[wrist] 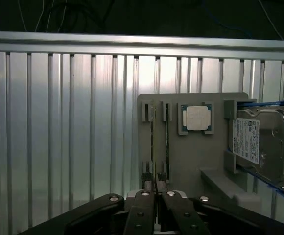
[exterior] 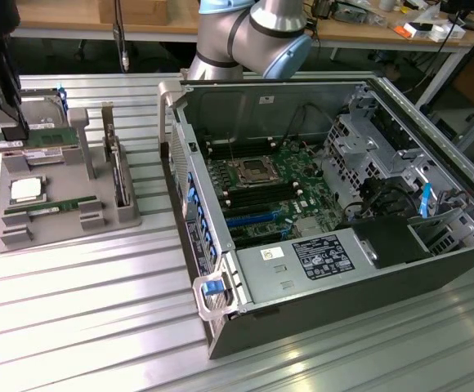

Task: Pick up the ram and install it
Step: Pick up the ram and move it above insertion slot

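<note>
The ram is a thin green stick held in my gripper above the grey holder tray. In the wrist view the ram shows edge-on as a narrow strip beside the chip. My gripper hangs above the tray's far end, holding the ram. Its dark fingers stand pressed together with the ram between them. The open computer case lies to the exterior view's right, and its motherboard memory slots are exposed.
A silver hard drive with a white label lies flat at the tray's side. A second narrow slot runs beside the ram's slot. The ribbed metal table spreads around tray and case. The arm's base rises behind the case.
</note>
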